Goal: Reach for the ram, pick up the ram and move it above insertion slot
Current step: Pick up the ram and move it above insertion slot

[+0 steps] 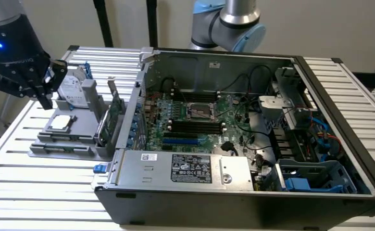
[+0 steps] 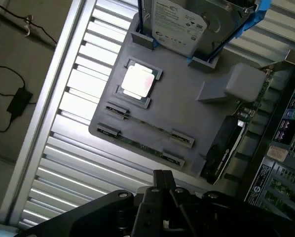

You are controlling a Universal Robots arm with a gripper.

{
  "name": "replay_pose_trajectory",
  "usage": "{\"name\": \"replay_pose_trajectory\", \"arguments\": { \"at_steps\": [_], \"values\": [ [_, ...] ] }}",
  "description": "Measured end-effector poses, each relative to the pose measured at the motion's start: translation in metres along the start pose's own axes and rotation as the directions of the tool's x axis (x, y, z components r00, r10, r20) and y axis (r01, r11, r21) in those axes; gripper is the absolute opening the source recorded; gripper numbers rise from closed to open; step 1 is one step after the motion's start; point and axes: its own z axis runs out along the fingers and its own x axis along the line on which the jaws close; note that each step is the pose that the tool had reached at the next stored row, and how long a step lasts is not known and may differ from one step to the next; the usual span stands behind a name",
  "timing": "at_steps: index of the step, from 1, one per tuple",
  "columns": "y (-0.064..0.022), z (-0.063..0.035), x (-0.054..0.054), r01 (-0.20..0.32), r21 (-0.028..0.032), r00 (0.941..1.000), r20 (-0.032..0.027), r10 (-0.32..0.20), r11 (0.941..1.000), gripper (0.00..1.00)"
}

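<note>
At the exterior view's left the gripper (image 1: 46, 103) hangs with its fingers (image 2: 162, 178) together and empty, the ram (image 2: 140, 144) standing on edge in clips on the grey tray (image 2: 187, 113) below them, untouched, beside a square chip (image 2: 137, 81), the open computer case (image 1: 239, 202) well off toward the exterior view's right.

Green ram (image 2: 138, 144), grey tray (image 2: 187, 111), ribbed silver table (image 2: 78, 101).

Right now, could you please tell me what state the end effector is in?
End effector: closed, holding nothing; the ram stands in its grey tray.
</note>
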Motion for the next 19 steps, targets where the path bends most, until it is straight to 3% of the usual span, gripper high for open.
{"name": "replay_pose_trajectory", "arguments": {
  "at_steps": [5,10,15,19],
  "values": [
    [0.0000,0.0001,0.0000,0.090,0.0001,0.9959,-0.0014,-0.090,0.9959,0.11],
    [0.0000,0.0001,0.0000,0.181,0.0002,0.9835,-0.0029,-0.181,0.9835,0.11],
    [0.0000,0.0001,0.0000,0.270,0.0001,0.9629,-0.0044,-0.270,0.9629,0.11],
    [0.0000,0.0002,0.0000,0.339,0.0000,0.9409,-0.0054,-0.339,0.9409,0.11]
  ]
}}
